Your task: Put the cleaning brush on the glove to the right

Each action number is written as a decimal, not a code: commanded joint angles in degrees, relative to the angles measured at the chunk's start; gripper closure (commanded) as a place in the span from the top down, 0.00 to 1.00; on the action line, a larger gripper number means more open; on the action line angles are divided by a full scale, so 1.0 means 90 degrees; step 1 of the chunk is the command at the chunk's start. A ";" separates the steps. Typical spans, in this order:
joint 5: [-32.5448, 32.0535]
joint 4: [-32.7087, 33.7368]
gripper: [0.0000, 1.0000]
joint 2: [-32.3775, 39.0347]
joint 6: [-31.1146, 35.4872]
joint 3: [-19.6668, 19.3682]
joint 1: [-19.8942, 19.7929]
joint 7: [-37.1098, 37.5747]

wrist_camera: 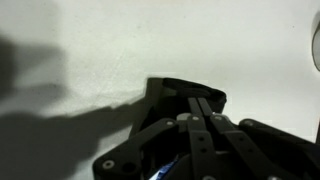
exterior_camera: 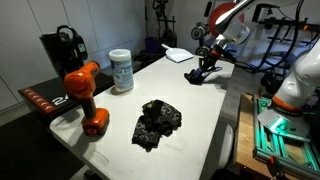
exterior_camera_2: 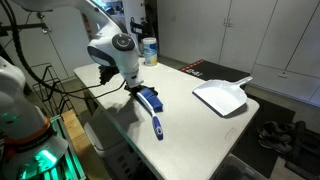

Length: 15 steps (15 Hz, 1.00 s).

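The cleaning brush (exterior_camera_2: 151,106) is blue with a blue-tipped white handle and lies near the table's edge. Its head rests on a dark glove (exterior_camera: 204,75). My gripper (exterior_camera_2: 134,88) is low at the brush's head end, also seen in an exterior view (exterior_camera: 205,63). In the wrist view the fingers (wrist_camera: 197,100) are pressed together, with their tips over the black glove (wrist_camera: 170,90). A sliver of blue (wrist_camera: 165,172) shows beneath them. The black glove is most likely held between the fingers. A second pair of black gloves (exterior_camera: 157,122) lies mid-table.
An orange drill (exterior_camera: 86,95) and a wipes canister (exterior_camera: 121,71) stand at one end of the white table (exterior_camera: 190,110). A white dustpan (exterior_camera_2: 222,97) lies near the brush. A black case (exterior_camera: 62,50) stands behind the drill. Gym gear stands beyond the table.
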 commanded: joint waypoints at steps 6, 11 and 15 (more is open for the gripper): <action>-0.0385 -0.0014 0.01 -0.0177 0.0017 0.0080 -0.0034 0.0239; -0.1425 0.0422 0.01 -0.0122 -0.0035 0.0307 -0.0009 0.1095; -0.2403 0.0992 0.01 0.0043 -0.0269 0.0492 0.0070 0.1891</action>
